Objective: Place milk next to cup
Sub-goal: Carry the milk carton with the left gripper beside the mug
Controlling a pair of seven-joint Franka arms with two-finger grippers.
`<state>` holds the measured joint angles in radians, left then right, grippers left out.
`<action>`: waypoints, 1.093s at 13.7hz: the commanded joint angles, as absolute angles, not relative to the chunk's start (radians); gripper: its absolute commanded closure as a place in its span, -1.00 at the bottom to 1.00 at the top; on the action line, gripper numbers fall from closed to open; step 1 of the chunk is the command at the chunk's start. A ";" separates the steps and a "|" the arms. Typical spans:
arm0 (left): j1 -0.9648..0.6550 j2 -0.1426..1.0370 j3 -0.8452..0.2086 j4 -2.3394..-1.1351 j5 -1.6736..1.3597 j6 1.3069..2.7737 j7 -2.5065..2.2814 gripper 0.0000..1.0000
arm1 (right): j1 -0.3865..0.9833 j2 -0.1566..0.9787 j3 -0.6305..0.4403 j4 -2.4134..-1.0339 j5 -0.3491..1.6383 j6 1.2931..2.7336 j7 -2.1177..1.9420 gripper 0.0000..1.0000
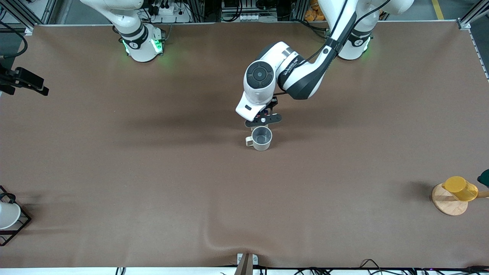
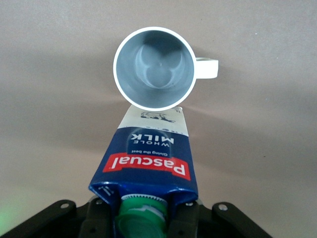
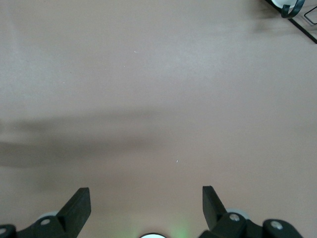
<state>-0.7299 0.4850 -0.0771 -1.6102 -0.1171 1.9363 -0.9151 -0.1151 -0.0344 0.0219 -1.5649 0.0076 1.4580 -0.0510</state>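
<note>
Holding the milk by its gabled top, the left gripper hangs well above the table beside the cup, on the side of the cup away from the front camera; its fingers are clamped on the carton near the green cap. In the left wrist view the carton's long axis runs straight from the gripper toward the table, upright or nearly so, and its base sits right against the cup's rim line; whether base and cup touch, or the base is down, I cannot tell. The cup stands upright, handle pointing toward the right arm's end. The coming move likely turns on that small gap: a straight lowering and release should do, provided the carton clears the cup wall. The right gripper waits, fingers apart, over bare table well away from the cup.
</note>
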 commanded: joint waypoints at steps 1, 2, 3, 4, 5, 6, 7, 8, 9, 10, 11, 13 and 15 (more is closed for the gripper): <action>-0.715 0.451 -0.078 -1.652 -0.137 1.957 -0.888 0.44 | -0.098 -0.023 0.020 -1.540 0.003 1.443 -0.043 -1.00; -0.707 0.453 -0.078 -1.654 -0.137 1.971 -0.887 0.44 | -0.100 -0.021 0.020 -1.542 0.003 1.450 -0.043 -1.00; -0.707 0.456 -0.078 -1.658 -0.137 1.976 -0.885 0.44 | -0.101 -0.023 0.020 -1.545 0.002 1.450 -0.044 -1.00; -0.707 0.457 -0.078 -1.658 -0.137 1.980 -0.878 0.44 | -0.101 -0.023 0.020 -1.548 0.002 1.453 -0.044 -1.00; -0.706 0.457 -0.078 -1.661 -0.137 1.980 -0.873 0.44 | -0.101 -0.025 0.020 -1.549 0.002 1.453 -0.044 -1.00; -0.706 0.456 -0.078 -1.663 -0.137 1.980 -0.874 0.44 | -0.100 -0.025 0.020 -1.549 0.002 1.454 -0.044 -1.00; -0.706 0.456 -0.078 -1.663 -0.137 1.980 -0.874 0.44 | -0.097 -0.026 0.020 -1.549 0.002 1.457 -0.044 -1.00; -0.706 0.456 -0.078 -1.663 -0.137 1.982 -0.873 0.41 | -0.092 -0.026 0.020 -1.551 -0.002 1.459 -0.046 -1.00; -0.707 0.456 -0.078 -1.663 -0.137 1.985 -0.873 0.12 | -0.091 -0.026 0.020 -1.551 -0.003 1.463 -0.046 -1.00; -0.707 0.456 -0.078 -1.661 -0.135 1.985 -0.873 -0.27 | -0.094 -0.028 0.020 -1.555 -0.003 1.463 -0.049 -1.00; -0.709 0.454 -0.078 -1.660 -0.135 1.985 -0.873 -0.73 | -0.097 -0.031 0.020 -1.569 -0.003 1.466 -0.070 -1.00; -0.709 0.445 -0.078 -1.657 -0.137 1.983 -0.876 -1.00 | -0.097 -0.034 0.018 -1.577 -0.003 1.473 -0.087 -1.00; -0.707 0.422 -0.078 -1.652 -0.137 1.971 -0.880 -1.00 | -0.098 -0.034 0.018 -1.577 -0.002 1.477 -0.087 -1.00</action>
<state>-0.7102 0.4690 -0.0773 -1.6314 -0.1171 1.9728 -0.8904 -0.1026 -0.0293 0.0224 -1.5700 0.0076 1.4684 -0.0729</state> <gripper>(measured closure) 0.106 0.000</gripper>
